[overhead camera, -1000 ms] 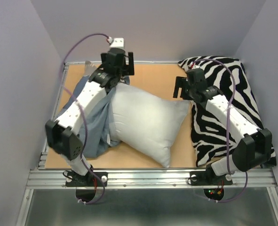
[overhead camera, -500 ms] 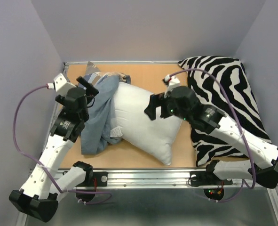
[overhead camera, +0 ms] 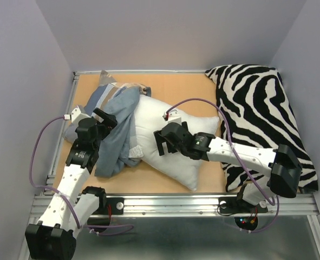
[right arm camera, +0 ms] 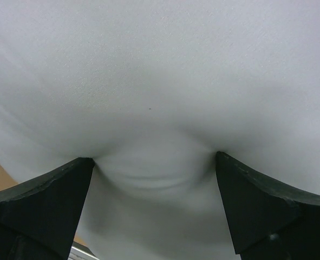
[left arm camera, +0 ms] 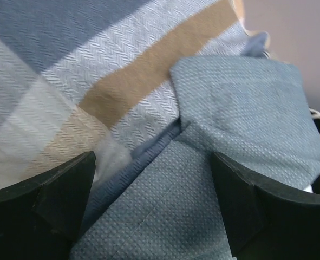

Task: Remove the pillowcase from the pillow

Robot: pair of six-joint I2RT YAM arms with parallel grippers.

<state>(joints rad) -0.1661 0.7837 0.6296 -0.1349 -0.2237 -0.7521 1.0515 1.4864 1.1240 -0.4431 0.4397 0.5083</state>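
Note:
The white pillow (overhead camera: pixel 176 146) lies across the middle of the table, its left end still inside the blue-grey pillowcase (overhead camera: pixel 116 130), which is bunched toward the table's left. My left gripper (overhead camera: pixel 103 120) is open and pressed down on the pillowcase; the left wrist view shows plain blue fabric (left arm camera: pixel 203 179) between the fingers and checked cloth (left arm camera: pixel 67 81) beyond. My right gripper (overhead camera: pixel 162 142) is open and pushed into the pillow, whose white cloth (right arm camera: pixel 154 97) dents between its fingers in the right wrist view.
A zebra-striped cushion (overhead camera: pixel 257 108) fills the table's right side, under the right arm. The wooden table (overhead camera: pixel 176 86) shows behind the pillow. Purple cables loop off both wrists. A metal rail (overhead camera: pixel 170 203) runs along the near edge.
The left gripper has come nearer and to the left, onto the pillowcase. The right gripper has moved left and down and now presses into the pillow. The pillowcase has shifted slightly right.

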